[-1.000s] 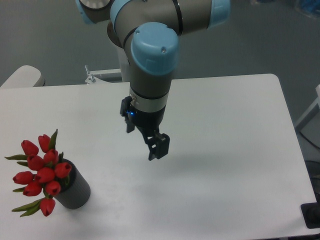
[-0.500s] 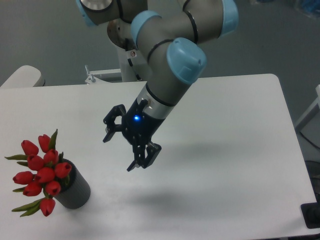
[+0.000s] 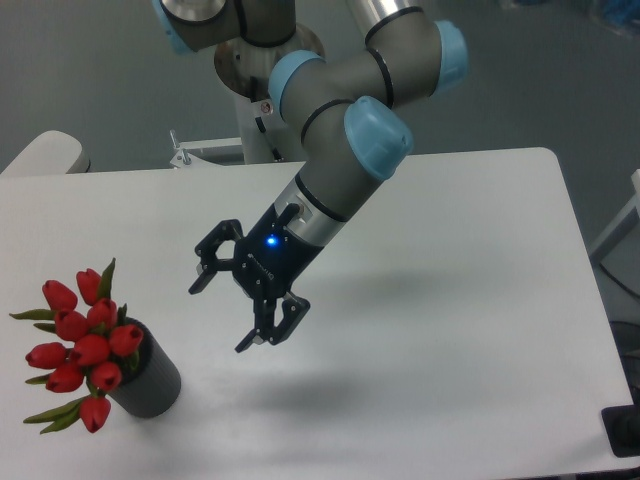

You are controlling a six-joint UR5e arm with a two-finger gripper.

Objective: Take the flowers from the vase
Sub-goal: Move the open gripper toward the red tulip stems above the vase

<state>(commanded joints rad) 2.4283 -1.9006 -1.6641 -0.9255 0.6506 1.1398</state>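
Note:
The flowers (image 3: 80, 345), a bunch of red closed tulip buds with narrow green leaves, stand in the vase (image 3: 150, 380), a short dark grey cylinder at the table's front left. The buds lean left and spread wider than the vase. My gripper (image 3: 220, 310) is open and empty, tilted with its fingers pointing left toward the flowers. It hangs above the table to the right of the bunch, a clear gap away from it.
The white table (image 3: 450, 300) ends at its right edge near the frame's right side and at its front edge along the bottom. A pale rounded chair back (image 3: 45, 155) sits beyond the far left corner. A dark object (image 3: 625, 432) is at the front right.
The wrist has swung from pointing down to pointing left. The gripper has moved left and a little down, toward the flowers. The flowers and vase have not moved.

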